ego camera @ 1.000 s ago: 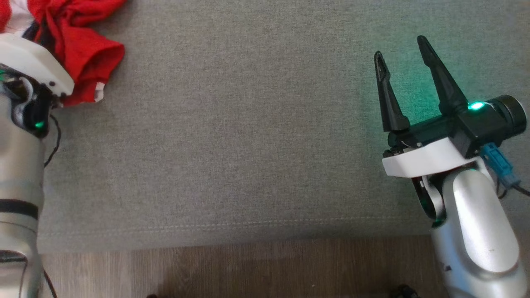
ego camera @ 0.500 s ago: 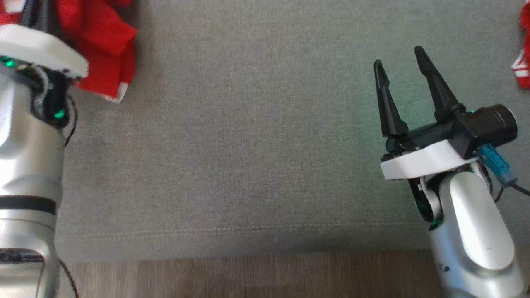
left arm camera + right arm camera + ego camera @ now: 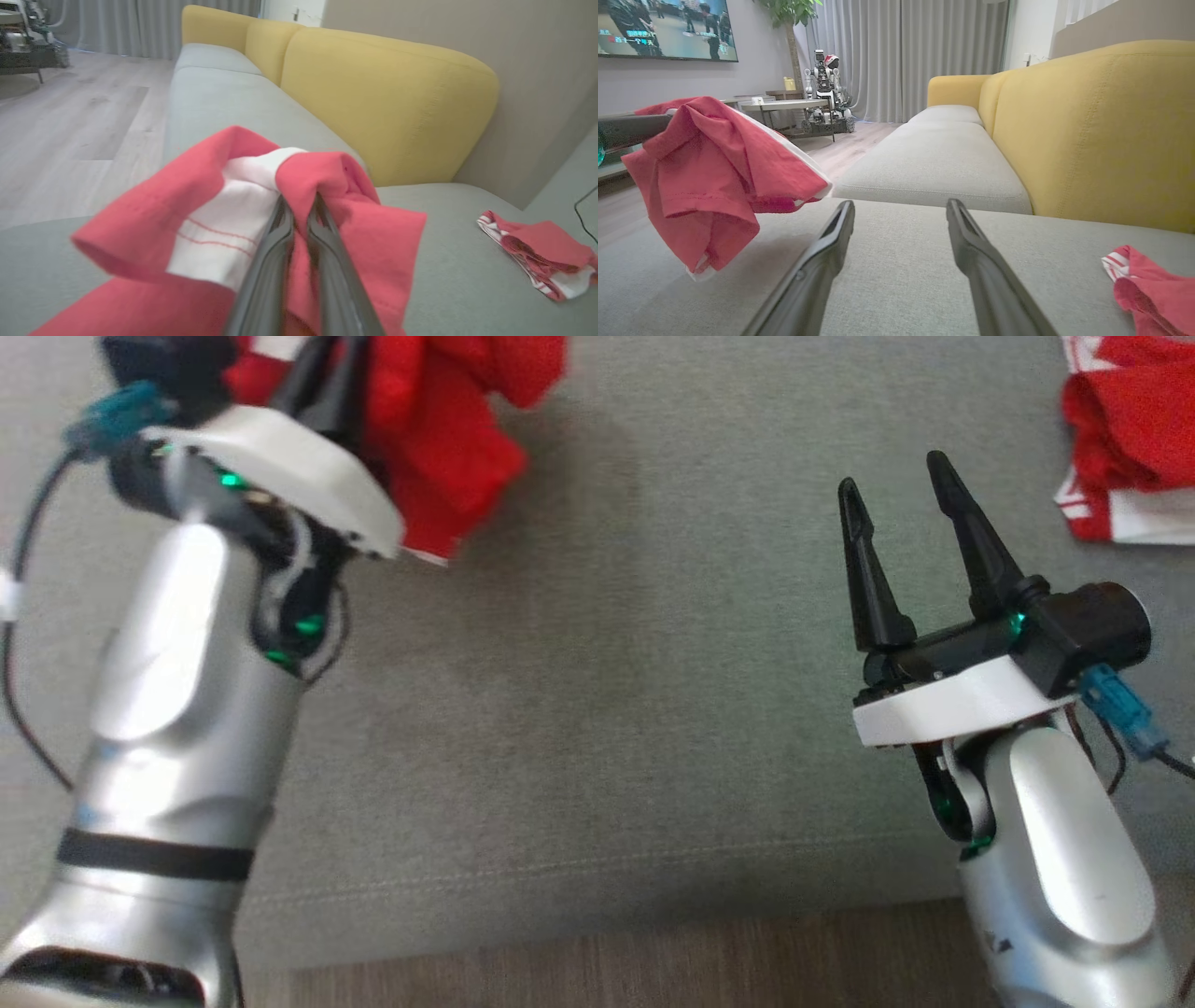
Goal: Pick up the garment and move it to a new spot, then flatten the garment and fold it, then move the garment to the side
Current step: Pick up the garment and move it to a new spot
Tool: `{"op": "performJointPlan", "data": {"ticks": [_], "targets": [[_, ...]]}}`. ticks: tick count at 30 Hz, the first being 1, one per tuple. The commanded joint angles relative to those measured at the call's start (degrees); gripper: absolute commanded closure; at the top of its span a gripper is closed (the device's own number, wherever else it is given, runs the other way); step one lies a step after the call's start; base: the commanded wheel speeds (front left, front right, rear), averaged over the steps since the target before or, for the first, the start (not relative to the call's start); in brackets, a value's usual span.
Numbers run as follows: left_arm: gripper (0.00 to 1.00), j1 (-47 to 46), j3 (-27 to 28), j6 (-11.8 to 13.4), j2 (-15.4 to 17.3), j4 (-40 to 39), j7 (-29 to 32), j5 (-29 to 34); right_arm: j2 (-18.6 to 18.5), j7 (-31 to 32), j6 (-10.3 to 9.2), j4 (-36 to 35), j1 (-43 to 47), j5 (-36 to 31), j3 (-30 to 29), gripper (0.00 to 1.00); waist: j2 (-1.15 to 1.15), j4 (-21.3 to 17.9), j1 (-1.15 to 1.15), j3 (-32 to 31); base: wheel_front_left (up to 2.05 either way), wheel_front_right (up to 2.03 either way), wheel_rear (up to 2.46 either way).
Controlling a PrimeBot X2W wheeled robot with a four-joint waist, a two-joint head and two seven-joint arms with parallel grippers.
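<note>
Grey seat (image 3: pixel 607 728), broad bare stretch between the arms; yellow backrest (image 3: pixel 1087 130) behind

Red garment (image 3: pixel 448 439), white trim, bunched, hangs above the seat at its left side from the left gripper (image 3: pixel 299 207). Jaws pinched nearly shut on a fold by the white band

Another red cloth (image 3: pixel 1130 457) lies on the seat far right, well apart

Idle right gripper (image 3: pixel 892 485): jaws wide, nothing in them, low over the seat

Judged: carry step. Aim for mid-seat, short of the cloth. Lower until the hem drags and lies flat, then release. The right gripper could take a free edge to help spread it
</note>
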Motion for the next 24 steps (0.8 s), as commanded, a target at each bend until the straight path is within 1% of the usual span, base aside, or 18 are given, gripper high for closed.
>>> {"op": "performJointPlan", "data": {"ticks": [1, 4, 5, 7, 12, 15, 19, 20, 24], "targets": [[1.00, -1.5, 0.6, 1.0, 1.0, -3.3, 0.9, 1.1, 0.9, -0.5, -0.01, -2.2, -0.2, 0.5, 0.9, 0.00, 0.00, -1.5, 0.00, 0.7, 0.00, 0.00, 0.00], [1.00, -1.1, -1.1, 2.5, -1.3, -4.5, 2.6, 1.5, 0.9, -0.5, -0.01, -3.2, -0.8, 1.3, 0.9, 0.00, 0.00, -3.6, 0.00, 1.8, 0.00, 0.00, 0.00], [1.00, -1.1, -1.1, 2.5, -1.3, -4.5, 2.6, 1.5, 0.9, -0.5, -0.01, -3.2, -0.8, 1.3, 0.9, 0.00, 0.00, -3.6, 0.00, 1.8, 0.00, 0.00, 0.00], [1.00, -1.2, -2.3, 3.3, -2.9, -4.3, 3.3, 1.8, 0.9, -0.5, -0.01, -3.9, -1.1, 1.8, 0.8, 0.00, 0.00, -5.1, 0.00, 2.7, 0.00, 0.00, 0.00], [1.00, -2.2, -6.4, 4.4, -5.5, -0.6, 3.9, 3.4, 0.9, -0.5, -0.01, -4.9, -1.9, 3.1, 0.7, 0.00, 0.00, -8.9, 0.00, 4.3, 0.00, 0.00, 0.00], [1.00, -3.1, -8.2, 4.9, -6.6, 2.5, 3.2, 2.8, 0.9, -0.5, -0.01, -5.3, -2.2, 3.7, 0.9, 0.00, 0.00, -10.9, 0.00, 5.1, 0.00, 0.00, 0.00], [1.00, -4.7, -11.0, 5.6, -7.2, 5.8, 1.7, 1.0, 0.9, -0.5, -0.01, -6.0, -2.3, 4.5, 0.7, 0.00, 0.00, -12.8, 0.00, 5.7, 0.00, 0.00, 0.00], [1.00, -5.1, -11.9, 5.9, -7.2, 6.1, 1.2, -0.2, 0.9, -0.5, -0.01, -6.0, -2.2, 4.7, 0.8, 0.00, 0.00, -13.1, 0.00, 5.7, 0.00, 0.00, 0.00], [1.00, -7.0, -16.7, 8.3, -7.2, 5.9, -1.7, -5.7, 0.9, -0.5, -0.01, -6.1, -2.1, 5.1, 1.1, 0.00, 0.00, -14.0, 0.00, 5.7, 0.00, 0.00, 0.00]]}}
